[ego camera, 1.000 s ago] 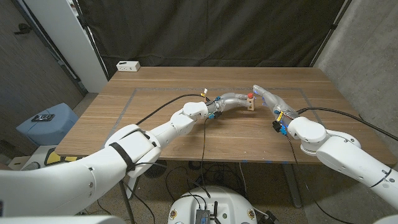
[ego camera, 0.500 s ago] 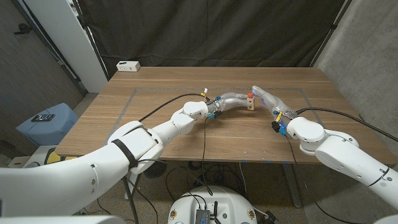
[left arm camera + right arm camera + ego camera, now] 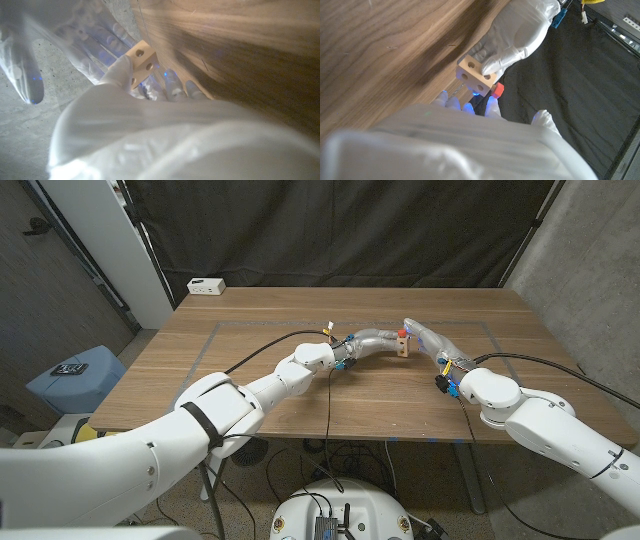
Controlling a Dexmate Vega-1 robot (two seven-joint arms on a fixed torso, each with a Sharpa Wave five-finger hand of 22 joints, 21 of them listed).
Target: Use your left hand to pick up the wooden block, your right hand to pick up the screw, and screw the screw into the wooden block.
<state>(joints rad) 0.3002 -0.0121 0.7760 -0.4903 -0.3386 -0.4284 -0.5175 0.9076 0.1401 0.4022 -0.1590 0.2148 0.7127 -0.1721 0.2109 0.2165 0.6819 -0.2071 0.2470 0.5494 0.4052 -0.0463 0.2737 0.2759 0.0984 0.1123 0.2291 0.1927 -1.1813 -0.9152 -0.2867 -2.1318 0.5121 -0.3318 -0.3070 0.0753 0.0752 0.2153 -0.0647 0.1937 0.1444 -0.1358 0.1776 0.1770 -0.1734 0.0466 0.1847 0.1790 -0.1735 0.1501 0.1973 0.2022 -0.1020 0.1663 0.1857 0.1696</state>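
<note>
In the head view my left hand [image 3: 372,340] grips the small wooden block [image 3: 404,349] just above the table's middle. The block [image 3: 472,70] is pale, with round holes in its faces, and the left hand [image 3: 519,33] wraps it from behind. The screw [image 3: 402,334] has a red head [image 3: 497,90], which sits against one face of the block. My right hand [image 3: 426,336] reaches in from the other side and its open fingertips [image 3: 470,106] sit just beside that head. The left wrist view shows the block [image 3: 142,62] past my left hand [image 3: 125,95], with the right hand's fingers [image 3: 95,40] beyond it.
The wooden table [image 3: 250,370] carries a taped rectangle outline. A white power strip [image 3: 206,285] lies at the far left corner. A black cable [image 3: 250,358] runs along the left arm over the table. A dark curtain hangs behind the table.
My right wrist has edged slightly to the left toward the block. The left hand and the block have stayed where they were.
</note>
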